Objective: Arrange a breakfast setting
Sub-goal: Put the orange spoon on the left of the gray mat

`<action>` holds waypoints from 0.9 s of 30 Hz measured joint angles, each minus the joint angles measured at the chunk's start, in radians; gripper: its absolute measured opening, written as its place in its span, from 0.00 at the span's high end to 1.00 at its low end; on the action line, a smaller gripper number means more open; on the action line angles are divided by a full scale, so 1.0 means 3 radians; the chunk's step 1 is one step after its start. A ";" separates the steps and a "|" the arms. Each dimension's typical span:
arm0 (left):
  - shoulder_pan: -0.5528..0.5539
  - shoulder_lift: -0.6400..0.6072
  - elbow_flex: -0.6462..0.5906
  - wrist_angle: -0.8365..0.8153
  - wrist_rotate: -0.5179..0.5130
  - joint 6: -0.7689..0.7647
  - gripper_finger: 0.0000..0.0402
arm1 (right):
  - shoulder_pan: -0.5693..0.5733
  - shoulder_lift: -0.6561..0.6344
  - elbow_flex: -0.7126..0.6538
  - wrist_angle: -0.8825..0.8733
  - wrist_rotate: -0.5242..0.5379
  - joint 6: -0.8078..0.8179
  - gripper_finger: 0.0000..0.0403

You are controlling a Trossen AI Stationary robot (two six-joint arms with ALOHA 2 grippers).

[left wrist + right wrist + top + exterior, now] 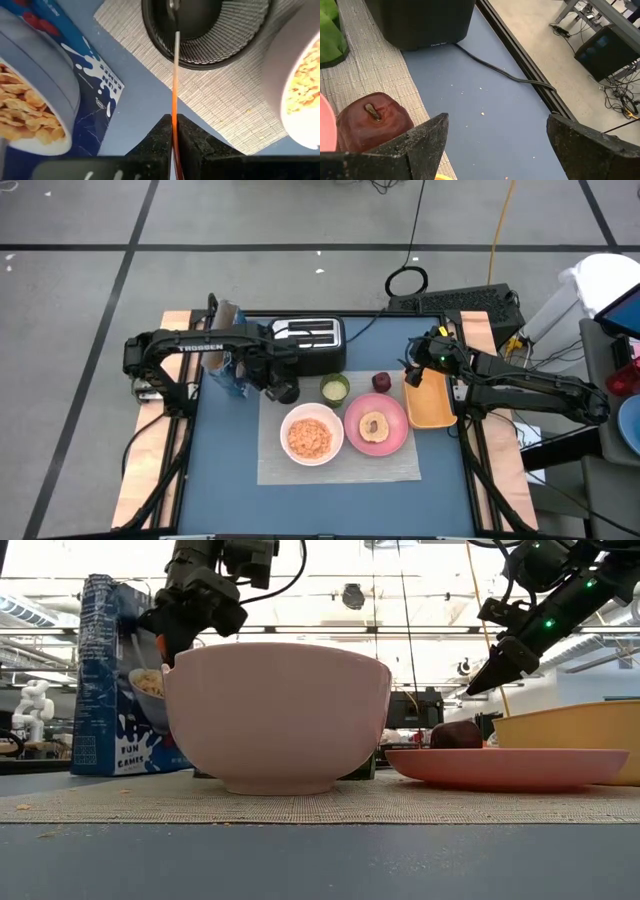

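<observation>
Above the black cup (207, 30), my left gripper (175, 135) pinched the thin, stiff, slippery red-handled spoon (175, 85) mid-handle.

Even, bright light comes from ceiling lamps, shadows on the table (230, 480) are soft, and the near white bowl (277, 715) looks slightly blurred.

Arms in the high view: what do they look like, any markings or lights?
Both are dark, jointed arms. The left arm carries white TROSSEN lettering along its link. The right arm shows small green lights near its wrist, also visible in the low view. The left gripper has two dark, rough-textured fingers; the right gripper has broad dark textured fingers.
</observation>
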 joint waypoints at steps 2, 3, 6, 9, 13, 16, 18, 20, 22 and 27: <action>-0.0001 0.0000 0.0065 -0.0009 -0.0002 0.0000 0.94 | 0.0001 0.0000 0.0000 0.0001 0.0000 -0.0001 0.19; -0.0002 0.0000 0.0106 -0.0019 -0.0002 -0.0003 0.94 | 0.0001 0.0001 0.0000 0.0000 0.0000 0.0000 0.19; -0.0002 0.0000 0.0225 -0.0080 -0.0002 -0.0020 0.94 | 0.0001 0.0001 0.0000 0.0000 0.0000 -0.0001 0.19; -0.0002 0.0000 0.0350 -0.0196 -0.0002 -0.0029 0.94 | 0.0001 0.0000 0.0000 0.0000 0.0000 -0.0001 0.19; -0.0002 0.0000 0.0516 -0.0306 -0.0002 -0.0056 0.94 | 0.0000 0.0001 0.0000 0.0000 0.0000 0.0000 0.19; -0.0002 0.0000 0.0674 -0.0435 -0.0002 -0.0086 0.94 | 0.0001 0.0000 0.0000 0.0000 0.0000 0.0000 0.19; -0.0005 0.0000 0.0769 -0.0508 -0.0003 -0.0150 0.94 | 0.0001 0.0001 0.0000 0.0000 0.0000 0.0000 0.19; -0.0022 -0.0003 0.0867 -0.0520 -0.0004 -0.0190 0.94 | 0.0001 0.0000 0.0000 0.0000 0.0000 -0.0001 0.19; -0.0039 -0.0037 0.0957 -0.0509 -0.0004 -0.0240 0.94 | 0.0001 0.0001 0.0000 0.0000 0.0001 -0.0001 0.19; -0.0098 -0.0081 0.1185 -0.0499 -0.0007 -0.0383 0.94 | 0.0000 0.0000 0.0000 0.0001 0.0000 -0.0001 0.19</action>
